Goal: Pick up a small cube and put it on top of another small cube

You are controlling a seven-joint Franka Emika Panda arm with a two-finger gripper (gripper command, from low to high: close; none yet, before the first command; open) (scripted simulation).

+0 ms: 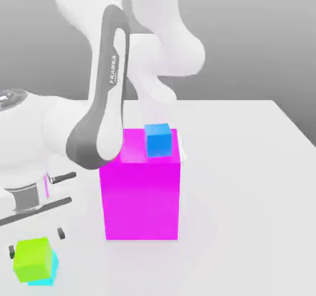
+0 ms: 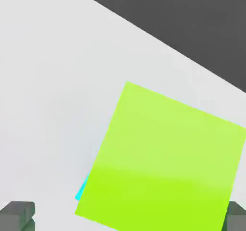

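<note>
The small lime-green cube (image 1: 32,259) rests on top of the cyan cube (image 1: 49,275) near the front of the exterior view's left, slightly offset so a cyan edge shows beneath it. My gripper (image 1: 36,242) straddles the green cube, open, with one dark fingertip (image 1: 11,250) on either side and small gaps to the cube. From the hand view, the green cube (image 2: 163,158) lies straight below, a sliver of the cyan cube (image 2: 82,191) peeks out under it, and my gripper (image 2: 126,218) has its fingertips (image 2: 17,215) spread wide.
A big magenta block (image 1: 142,196) stands mid-table to the exterior view's right of the stack, with a small blue cube (image 1: 158,139) on top. The white table (image 1: 247,184) extends to the right. The arm's links (image 1: 108,103) loom over the block.
</note>
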